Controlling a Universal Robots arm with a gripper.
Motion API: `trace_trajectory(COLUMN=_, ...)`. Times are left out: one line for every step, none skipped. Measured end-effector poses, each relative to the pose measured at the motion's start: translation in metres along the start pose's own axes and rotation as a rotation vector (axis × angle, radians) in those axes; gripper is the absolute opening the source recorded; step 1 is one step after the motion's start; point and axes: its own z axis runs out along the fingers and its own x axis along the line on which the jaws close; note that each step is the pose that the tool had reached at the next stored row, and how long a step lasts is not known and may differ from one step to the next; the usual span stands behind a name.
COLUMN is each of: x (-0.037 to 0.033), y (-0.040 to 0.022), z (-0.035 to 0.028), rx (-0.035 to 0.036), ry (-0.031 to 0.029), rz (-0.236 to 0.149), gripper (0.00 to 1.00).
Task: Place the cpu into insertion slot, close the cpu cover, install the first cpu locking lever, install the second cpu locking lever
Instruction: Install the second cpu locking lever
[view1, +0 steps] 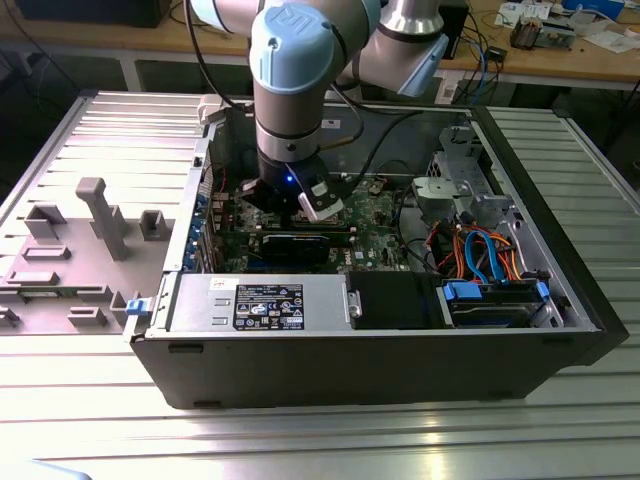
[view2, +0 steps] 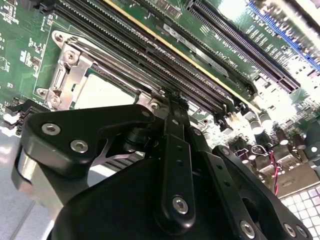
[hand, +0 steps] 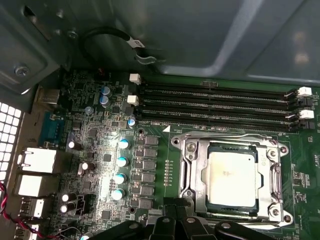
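Inside the insertion slot (hand: 232, 177) on the green motherboard (hand: 150, 150), the cpu (hand: 231, 176) lies flat, its silvery face framed by the cpu cover (hand: 192, 165) folded down around it. Beside the socket run the long memory slots (hand: 215, 107). Just above its edge hangs the tool (view2: 175, 102) — fingers drawn together, holding nothing — within the open computer case (view1: 400, 370).

My arm (view1: 290, 60) reaches straight down, its blue-capped joint uppermost and my wrist (view1: 285, 190) lit with a small blue light. My tool (view2: 172, 97) hangs low beneath it, black linkages angling inward to fingertips drawn close together.
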Motion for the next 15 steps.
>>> trace_trajectory(x=0.0001, y=0.0003, z=0.0004, rx=-0.0006, ry=0.0000, rz=0.000, gripper=0.11)
trace_trajectory(x=0.0002, y=0.0007, z=0.0008, rx=-0.0022, ry=0.0001, rz=0.000, gripper=0.11)
trace_trajectory(x=0.0001, y=0.0008, z=0.0013, rx=-0.0032, ry=-0.0001, rz=0.000, gripper=0.11)
trace_trajectory(x=0.0001, y=0.0009, z=0.0016, rx=-0.0036, ry=0.0002, rz=0.000, gripper=0.11)
trace_trajectory(x=0.0001, y=0.0009, z=0.0016, rx=-0.0030, ry=0.0004, rz=0.000, gripper=0.11)
trace_trajectory(x=0.0001, y=0.0009, z=0.0016, rx=-0.0022, ry=0.0006, rz=0.000, gripper=0.11)
trace_trajectory(x=0.0001, y=0.0010, z=0.0013, rx=-0.0023, ry=0.0006, rz=0.000, gripper=0.11)
trace_trajectory(x=0.0001, y=0.0013, z=0.0004, rx=-0.0028, ry=0.0002, rz=0.000, gripper=0.11)
trace_trajectory(x=0.0000, y=0.0016, z=-0.0008, rx=-0.0034, ry=-0.0003, rz=0.000, gripper=0.11)
trace_trajectory(x=0.0000, y=0.0020, z=-0.0031, rx=-0.0029, ry=0.0005, rz=0.000, gripper=0.11)
trace_trajectory(x=0.0001, y=0.0030, z=-0.0083, rx=-0.0025, ry=0.0009, rz=0.000, gripper=0.11)
trace_trajectory(x=0.0001, y=0.0040, z=-0.0131, rx=-0.0022, ry=0.0011, rz=0.000, gripper=0.11)
trace_trajectory(x=0.0001, y=0.0046, z=-0.0161, rx=-0.0021, ry=0.0012, rz=0.000, gripper=0.11)
trace_trajectory(x=0.0001, y=0.0053, z=-0.0192, rx=-0.0022, ry=0.0011, rz=0.000, gripper=0.11)
trace_trajectory(x=0.0000, y=0.0060, z=-0.0226, rx=-0.0022, ry=0.0011, rz=0.000, gripper=0.11)
